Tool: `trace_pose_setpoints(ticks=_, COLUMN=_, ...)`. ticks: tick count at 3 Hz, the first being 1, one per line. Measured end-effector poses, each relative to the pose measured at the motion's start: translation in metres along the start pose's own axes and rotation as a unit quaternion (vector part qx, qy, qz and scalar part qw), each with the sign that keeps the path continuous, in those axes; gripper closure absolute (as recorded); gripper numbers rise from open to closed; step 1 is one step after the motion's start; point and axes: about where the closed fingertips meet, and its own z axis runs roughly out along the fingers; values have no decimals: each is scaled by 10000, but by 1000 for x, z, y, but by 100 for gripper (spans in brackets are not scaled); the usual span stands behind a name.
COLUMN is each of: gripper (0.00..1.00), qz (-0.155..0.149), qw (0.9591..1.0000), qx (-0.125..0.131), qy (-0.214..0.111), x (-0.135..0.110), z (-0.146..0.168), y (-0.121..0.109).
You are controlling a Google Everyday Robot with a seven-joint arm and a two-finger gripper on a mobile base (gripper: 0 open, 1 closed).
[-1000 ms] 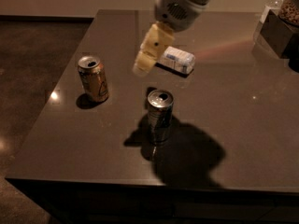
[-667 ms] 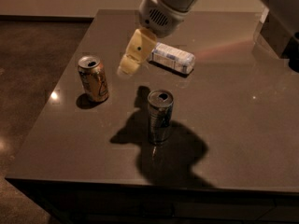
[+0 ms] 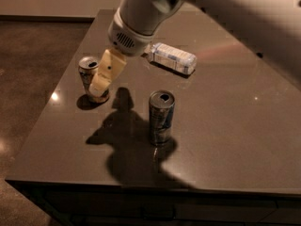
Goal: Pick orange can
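The orange can (image 3: 89, 73) stands upright near the left edge of the dark table (image 3: 225, 126), its silver top and pull-tab opening showing. My gripper (image 3: 103, 79) hangs from the arm coming in from the top and sits in front of the can's right side, its cream fingers (image 3: 106, 71) covering part of the can's body. Whether the fingers touch the can cannot be told.
A taller slim silver-and-blue can (image 3: 161, 117) stands upright at the table's middle front. A clear plastic bottle (image 3: 172, 58) lies on its side behind it. The table's left and front edges are close to the cans. The arm's shadow falls across the front.
The arm has swung left and down. The gripper has moved from beside the bottle to just in front and right of the orange can. The cans and the bottle have not moved.
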Motion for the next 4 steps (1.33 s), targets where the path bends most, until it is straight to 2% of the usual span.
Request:
trace_pose_setpoints(ticks=1, gripper=0, qz=-68, qw=9999, qx=-103, qy=-36, x=-17, z=23, y=11)
trace_pose_setpoints(ticks=3, gripper=0, qz=-124, qw=9997, qx=-186, qy=-87, x=-46, z=50, y=18)
trace_pose_setpoints(ticks=4, gripper=14, qz=-124, qw=9997, qx=-192, qy=-45, x=-54, z=61, y=16)
